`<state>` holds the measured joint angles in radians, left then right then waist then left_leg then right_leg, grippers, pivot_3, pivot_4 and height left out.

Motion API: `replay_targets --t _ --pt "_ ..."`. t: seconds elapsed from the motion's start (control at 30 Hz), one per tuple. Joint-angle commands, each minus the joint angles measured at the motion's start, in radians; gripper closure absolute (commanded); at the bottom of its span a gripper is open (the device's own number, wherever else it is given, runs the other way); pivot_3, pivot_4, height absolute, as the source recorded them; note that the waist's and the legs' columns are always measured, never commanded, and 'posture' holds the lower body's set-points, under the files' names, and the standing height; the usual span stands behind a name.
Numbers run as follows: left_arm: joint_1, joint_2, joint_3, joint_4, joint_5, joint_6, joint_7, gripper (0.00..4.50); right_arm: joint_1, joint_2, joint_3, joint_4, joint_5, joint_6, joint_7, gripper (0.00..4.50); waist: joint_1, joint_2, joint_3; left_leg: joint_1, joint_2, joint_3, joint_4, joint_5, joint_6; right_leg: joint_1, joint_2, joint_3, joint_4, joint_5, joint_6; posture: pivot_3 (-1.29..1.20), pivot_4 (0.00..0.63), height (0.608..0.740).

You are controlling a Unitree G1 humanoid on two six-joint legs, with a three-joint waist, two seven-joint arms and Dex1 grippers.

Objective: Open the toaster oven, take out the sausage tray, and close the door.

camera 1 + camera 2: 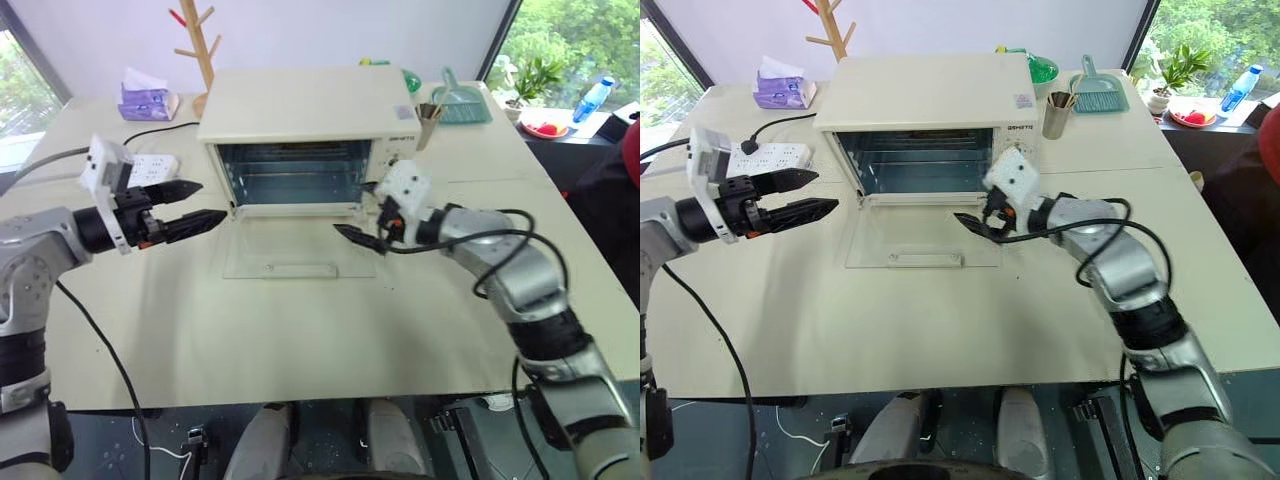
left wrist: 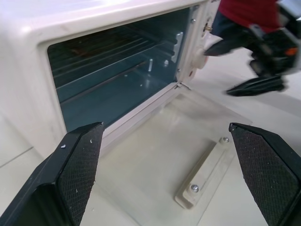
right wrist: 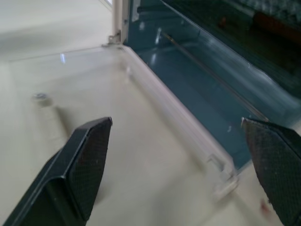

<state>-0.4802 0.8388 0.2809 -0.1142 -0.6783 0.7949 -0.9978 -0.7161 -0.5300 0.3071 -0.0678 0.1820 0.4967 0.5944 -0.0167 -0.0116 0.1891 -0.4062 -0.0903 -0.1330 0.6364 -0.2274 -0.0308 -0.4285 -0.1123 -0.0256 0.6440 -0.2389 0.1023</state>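
Jaws spread wide and holding nothing, the left gripper (image 1: 195, 205) hangs above the table (image 1: 300, 340) just left of the toaster oven (image 1: 305, 120), level with the open cavity and clear of the door (image 1: 300, 250), a stand-off that by the look of it leaves the front free for the other arm. The cream-white oven sits at the far middle of the table, and its glass door lies folded flat on the tabletop toward the near side, bar handle (image 1: 300, 269) at the near edge, so the opening step reads as done and the cavity is exposed. Inside, wire racks and the rear wall show through the opening; the sausage tray (image 3: 275, 23) is glimpsed in the right wrist view as a dark shelf with a reddish-brown shape deep in the cavity, too blurred to confirm more, and judged not yet taken out. To the right, the right gripper (image 1: 362, 236) hovers low over the right part of the lowered door, just in front of the control panel (image 1: 400, 150), its jaws fully apart and empty, pointed in toward the mouth of the oven, apparently lined up to reach in for the tray. A person's red sleeve (image 1: 630, 150) shows at the far right edge.
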Motion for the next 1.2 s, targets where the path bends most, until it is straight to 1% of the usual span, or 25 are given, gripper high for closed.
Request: replay_targets --t 0.03,0.27,0.37,0.57,0.77,1.0,1.1,1.17,1.2 --pt "-0.031 0.005 -0.010 0.019 0.013 -0.038 -0.002 0.03 -0.092 0.063 0.043 0.104 -0.125 -0.123 -0.034 0.00 0.000 0.000 0.000 0.000 0.000 0.000 -0.001 0.000 0.000 0.000 0.000 0.000 0.000 0.000 0.000 0.00 0.150 0.740" --pt "-0.064 0.008 -0.042 0.060 0.028 -0.073 -0.021 0.03 -0.251 0.190 0.097 0.428 -0.304 -0.356 -0.095 0.00 -0.005 0.000 0.000 0.000 0.000 0.000 -0.004 0.001 -0.002 -0.002 0.000 0.001 0.000 0.000 0.000 0.00 0.150 0.740" --pt "-0.081 0.004 -0.052 0.069 0.031 -0.082 -0.022 0.03 -0.332 0.230 0.127 0.606 -0.391 -0.484 -0.144 0.00 -0.007 0.000 0.000 0.001 0.000 0.000 -0.005 0.001 -0.002 -0.002 0.000 0.001 0.000 0.000 0.000 0.00 0.150 0.740" --pt "-0.104 -0.004 -0.077 0.088 0.042 -0.094 -0.037 0.03 -0.444 0.285 0.170 0.876 -0.538 -0.688 -0.259 0.00 -0.014 0.000 0.000 0.001 0.000 0.000 -0.006 0.004 -0.006 -0.003 0.001 0.002 0.001 0.000 0.000 0.00 0.150 0.740" --pt "-0.150 -0.018 -0.115 0.138 0.068 -0.116 -0.054 0.03 -0.527 0.330 0.194 1.075 -0.645 -0.792 -0.371 0.00 -0.031 0.000 0.000 0.001 0.000 0.000 -0.006 0.004 -0.008 -0.004 0.002 0.003 0.001 0.000 0.000 0.00 0.150 0.740" --pt "-0.170 -0.028 -0.134 0.163 0.078 -0.129 -0.065 0.03 -0.589 0.367 0.200 1.217 -0.712 -0.836 -0.455 0.00 -0.045 0.000 0.000 0.001 0.001 0.001 -0.008 0.005 -0.009 -0.006 0.005 0.009 0.003 0.000 -0.001 0.00 0.150 0.740" --pt "-0.183 -0.035 -0.142 0.187 0.090 -0.136 -0.071 0.00 -0.602 0.381 0.198 1.255 -0.728 -0.840 -0.468 0.78 -0.052 0.000 0.000 0.001 0.001 0.002 -0.008 0.005 -0.009 -0.007 0.005 0.010 0.003 0.000 -0.001 0.00 0.150 0.740" --pt "-0.193 -0.037 -0.146 0.201 0.096 -0.140 -0.074 0.00 -0.608 0.389 0.195 1.270 -0.735 -0.842 -0.474 1.70 -0.053 0.000 0.000 0.001 0.001 0.002 -0.008 0.005 -0.009 -0.007 0.007 0.012 0.003 0.000 -0.001 0.00 0.150 0.740" --pt "-0.198 -0.038 -0.148 0.206 0.099 -0.141 -0.076 0.00 -0.610 0.392 0.193 1.275 -0.738 -0.844 -0.476 2.30 -0.053 0.000 0.000 0.001 0.001 0.002 -0.008 0.005 -0.009 -0.007 0.008 0.014 0.003 0.000 -0.001 0.00 0.150 0.740"
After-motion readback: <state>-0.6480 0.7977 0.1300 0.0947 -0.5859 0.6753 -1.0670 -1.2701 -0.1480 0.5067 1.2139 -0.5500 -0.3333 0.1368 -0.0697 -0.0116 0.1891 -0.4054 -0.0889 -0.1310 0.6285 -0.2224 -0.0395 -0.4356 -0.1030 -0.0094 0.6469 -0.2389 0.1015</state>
